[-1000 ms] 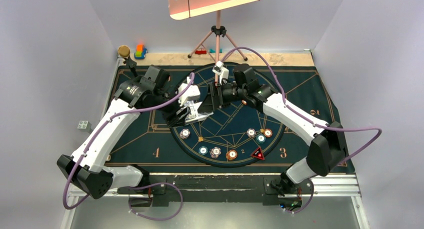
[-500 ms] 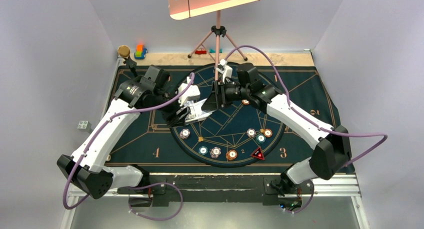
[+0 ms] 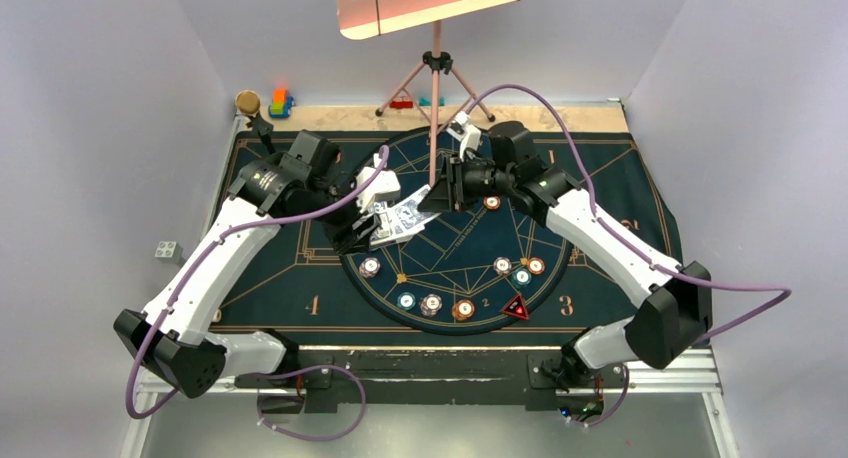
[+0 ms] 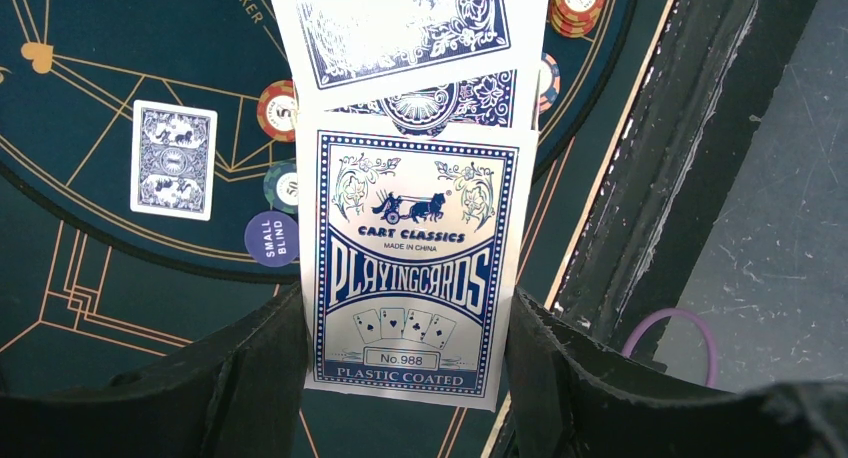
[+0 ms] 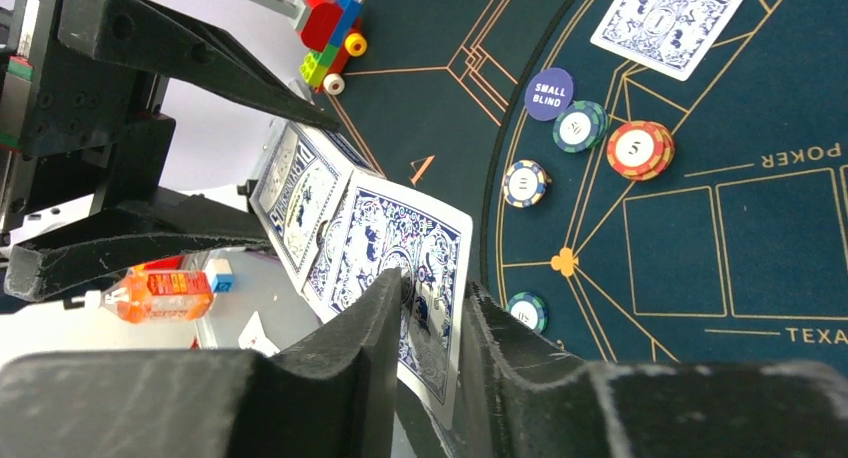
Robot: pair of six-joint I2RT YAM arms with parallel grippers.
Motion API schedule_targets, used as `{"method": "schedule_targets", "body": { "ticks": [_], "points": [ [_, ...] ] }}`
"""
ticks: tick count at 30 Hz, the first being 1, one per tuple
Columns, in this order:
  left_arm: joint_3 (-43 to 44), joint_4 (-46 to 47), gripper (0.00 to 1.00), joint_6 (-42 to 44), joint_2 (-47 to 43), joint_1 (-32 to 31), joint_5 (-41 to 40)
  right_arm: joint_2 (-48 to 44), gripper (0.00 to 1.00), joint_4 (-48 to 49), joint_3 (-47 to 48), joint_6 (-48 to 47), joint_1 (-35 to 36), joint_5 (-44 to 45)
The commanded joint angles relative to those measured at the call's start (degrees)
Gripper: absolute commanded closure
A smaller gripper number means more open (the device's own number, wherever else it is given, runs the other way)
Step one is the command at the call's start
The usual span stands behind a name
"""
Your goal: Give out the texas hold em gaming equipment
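Left wrist, left gripper (image 4: pixel 405 323) clamping rectangular deck (image 4: pixel 415 228), right gripper (image 5: pixel 432 290) pinching card (image 5: pixel 395 228)

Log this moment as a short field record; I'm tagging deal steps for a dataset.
left gripper: shut on deck, held above the mat
right gripper: shut on pinched card, which is fanned off the deck
flat card: face down on the mat, alone
small blind disc: on the mat beside a teal chip
chips: scattered over the near half of the mat's circle
marker: at the circle's near edge, by the 3
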Motion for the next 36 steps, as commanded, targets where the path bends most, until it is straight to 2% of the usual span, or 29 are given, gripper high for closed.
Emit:
{"method": "schedule_targets", "body": {
  "ticks": [1, 16, 19, 24, 27, 32, 36],
  "points": [
    [1.5, 1.9, 1.00, 0.8, -2.0, 0.4, 2.1, -3.1, 0.75, -1.3, 1.0, -1.4, -0.7, 2.0],
    [1.0, 1.8, 1.00, 1.0, -2.3, 0.4, 1.8, -11.6, 0.84, -5.1, 0.0, -1.9, -8.9, 3.1],
    [0.9, 1.7, 1.00, 1.0, -2.3, 0.4, 1.8, -12.8, 0.85, -4.8, -2.2, -1.8, -9.6, 2.9],
    [0.9, 1.6, 1.00, 1.0, -2.5, 0.4, 1.8, -12.7, 0.97, -4.3, -8.5, -1.1, -11.3, 2.8],
    [0.9, 1.7, 1.00, 1.0, -2.5, 0.4, 1.9, -12.1, 1.00, -1.6, -13.7, -0.3, -12.0, 2.9],
    [1.0, 1.4, 1.00, 1.0, -2.5, 0.3, 2.0, -9.1, 1.00, -0.5, -18.4, -0.8, -12.2, 5.8],
    [0.9, 1.4, 1.00, 1.0, -2.8, 0.4, 2.0, -7.8, 0.90, 1.1, -19.1, -0.6, -12.1, 7.3]
  ]
}}
